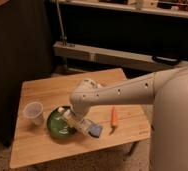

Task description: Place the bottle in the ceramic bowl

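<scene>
The ceramic bowl (pixel 56 126) is a glossy green bowl on the front left part of the wooden table (pixel 47 92). The bottle (pixel 66 113), pale with a white cap, lies tilted in my gripper (pixel 75 119), over the bowl's right rim with the cap pointing toward the bowl's middle. The gripper is shut on the bottle, and my arm reaches in from the right, hiding part of the bottle and the bowl's right edge.
A translucent white cup (pixel 33 113) stands left of the bowl. A flat dark bluish packet (pixel 94 130) lies just right of the gripper. An orange carrot-like object (pixel 114 118) lies further right. A bench and dark wall are behind the table.
</scene>
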You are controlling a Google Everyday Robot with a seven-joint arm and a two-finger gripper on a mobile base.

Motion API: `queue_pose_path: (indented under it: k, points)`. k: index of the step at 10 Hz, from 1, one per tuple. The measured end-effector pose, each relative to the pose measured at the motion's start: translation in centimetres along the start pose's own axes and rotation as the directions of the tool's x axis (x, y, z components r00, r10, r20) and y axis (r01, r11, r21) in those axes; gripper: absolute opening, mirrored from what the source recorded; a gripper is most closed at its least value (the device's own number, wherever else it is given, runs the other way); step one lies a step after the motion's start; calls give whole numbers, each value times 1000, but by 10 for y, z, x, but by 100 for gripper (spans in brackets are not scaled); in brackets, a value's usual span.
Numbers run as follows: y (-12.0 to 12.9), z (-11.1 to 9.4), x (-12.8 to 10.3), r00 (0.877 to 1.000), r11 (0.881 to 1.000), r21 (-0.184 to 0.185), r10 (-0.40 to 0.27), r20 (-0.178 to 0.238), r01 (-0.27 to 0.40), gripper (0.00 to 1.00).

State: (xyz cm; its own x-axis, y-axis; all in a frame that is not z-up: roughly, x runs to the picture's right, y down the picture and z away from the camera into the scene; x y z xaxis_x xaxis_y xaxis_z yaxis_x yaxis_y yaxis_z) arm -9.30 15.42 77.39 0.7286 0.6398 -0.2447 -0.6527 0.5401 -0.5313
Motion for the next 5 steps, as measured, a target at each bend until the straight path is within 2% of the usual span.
queue_pose_path:
  k: [3,5]
  points:
    - [9,6,-8,1000,1000,-22,-12,-19,12,33]
    - [12,4,-18,1000,999,-38,-5,0,5,53]
